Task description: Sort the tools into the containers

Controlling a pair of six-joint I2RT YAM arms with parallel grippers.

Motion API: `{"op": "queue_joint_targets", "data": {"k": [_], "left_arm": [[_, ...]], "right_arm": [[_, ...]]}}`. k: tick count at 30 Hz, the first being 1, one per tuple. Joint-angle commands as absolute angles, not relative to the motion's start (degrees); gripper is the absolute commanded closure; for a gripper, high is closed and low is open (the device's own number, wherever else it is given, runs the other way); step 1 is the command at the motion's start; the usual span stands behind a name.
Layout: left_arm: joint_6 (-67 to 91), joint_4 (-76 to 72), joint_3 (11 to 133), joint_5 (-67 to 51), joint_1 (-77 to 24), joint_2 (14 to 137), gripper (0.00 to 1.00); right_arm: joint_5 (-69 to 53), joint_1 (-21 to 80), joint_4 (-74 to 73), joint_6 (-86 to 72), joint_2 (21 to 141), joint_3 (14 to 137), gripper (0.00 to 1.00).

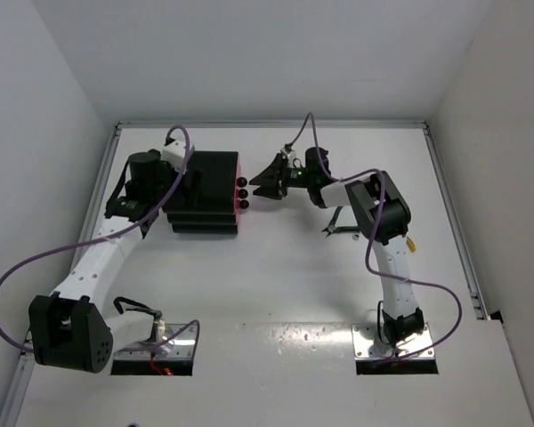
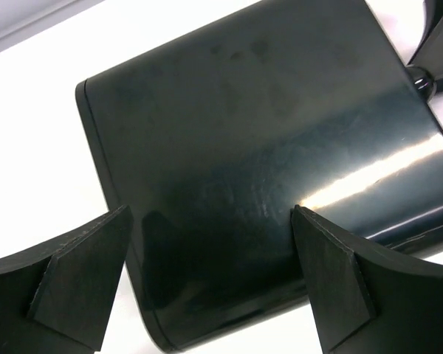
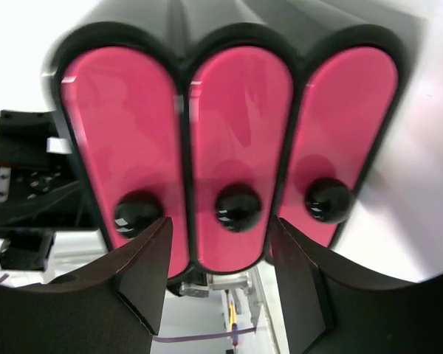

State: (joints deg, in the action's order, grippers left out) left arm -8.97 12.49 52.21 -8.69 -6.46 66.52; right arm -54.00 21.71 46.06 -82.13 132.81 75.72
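The black drawer chest (image 1: pixel 205 191) stands at the back left, its three pink drawers (image 1: pixel 238 192) shut. In the right wrist view the pink fronts (image 3: pixel 240 118) fill the frame. My right gripper (image 1: pixel 265 188) is open just in front of the knobs, and its fingers flank the middle knob (image 3: pixel 238 208) without touching it. My left gripper (image 1: pixel 180 191) is open and is over the left part of the chest's glossy black top. Dark green-handled pliers (image 1: pixel 338 222) lie partly under my right arm. A small yellow piece (image 1: pixel 411 242) shows beside that arm. The silver wrench is out of view.
White walls close in the table on the left, back and right. A metal rail (image 1: pixel 454 222) runs along the right edge. Purple cables loop from both arms.
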Motion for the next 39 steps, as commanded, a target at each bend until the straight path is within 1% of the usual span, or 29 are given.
{"op": "queue_joint_targets", "data": {"k": [1, 19, 24, 25, 27, 28, 29, 33, 39], "left_arm": [[-9.7, 12.9, 51.9, -6.2, -7.8, 67.5, 0.05], [-9.1, 12.4, 51.9, -6.2, -7.8, 69.1, 0.05], [-9.1, 12.4, 51.9, -6.2, -7.8, 69.6, 0.05], [-8.6, 12.4, 51.9, -6.2, -7.8, 69.6, 0.05], [-8.6, 12.4, 51.9, -6.2, -7.8, 69.6, 0.05], [-8.6, 12.4, 51.9, -6.2, -7.8, 69.6, 0.05], [-8.6, 12.4, 51.9, -6.2, -7.8, 69.6, 0.05], [-8.0, 12.4, 51.4, -4.9, -7.8, 70.1, 0.05], [-7.5, 12.4, 50.9, -4.4, -7.8, 70.1, 0.05]], "right_arm": [[-53.3, 22.8, 46.9, -82.3, 134.3, 77.7, 0.44], [-52.7, 26.2, 49.4, -84.5, 138.9, 81.6, 0.45], [-52.7, 26.7, 50.4, -85.0, 139.4, 81.4, 0.63], [-52.7, 26.7, 51.0, -85.0, 138.9, 80.8, 0.71], [-52.7, 25.5, 51.8, -85.0, 138.3, 80.1, 0.78], [-52.7, 25.5, 51.8, -85.0, 137.5, 79.0, 0.85], [-52.7, 25.0, 51.8, -84.5, 136.2, 78.5, 0.88], [-54.5, 22.6, 51.2, -82.4, 133.6, 76.2, 0.92], [-56.2, 19.4, 49.9, -80.6, 130.5, 72.2, 0.92]]}}
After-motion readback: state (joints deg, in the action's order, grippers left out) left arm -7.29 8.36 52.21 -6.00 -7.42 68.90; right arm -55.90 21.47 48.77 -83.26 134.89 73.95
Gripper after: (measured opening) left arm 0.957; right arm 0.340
